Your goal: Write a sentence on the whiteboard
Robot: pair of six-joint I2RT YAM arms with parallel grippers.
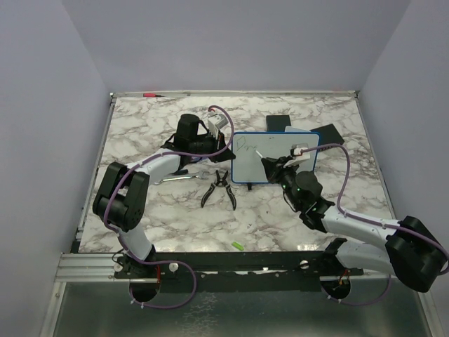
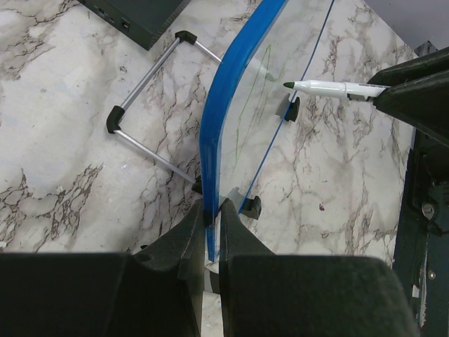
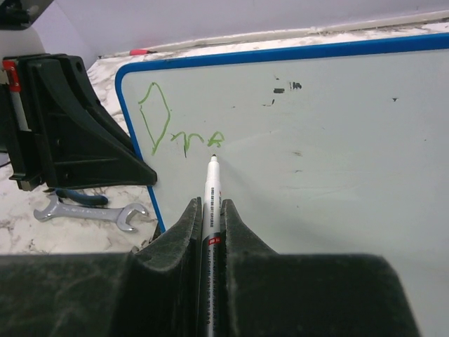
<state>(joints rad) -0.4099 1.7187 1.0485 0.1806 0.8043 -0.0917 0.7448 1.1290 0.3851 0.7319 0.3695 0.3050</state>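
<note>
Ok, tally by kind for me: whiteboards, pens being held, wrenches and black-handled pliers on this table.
Whiteboard: 1
Pen, held in the right claw: 1
Wrench: 1
Black-handled pliers: 1
Total: 4

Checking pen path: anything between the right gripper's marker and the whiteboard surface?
Nothing visible. The marker tip points at bare whiteboard just under the green writing; the left gripper clamps only the frame edge.

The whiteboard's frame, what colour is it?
Blue; the whiteboard frame shows best in the left wrist view.
</note>
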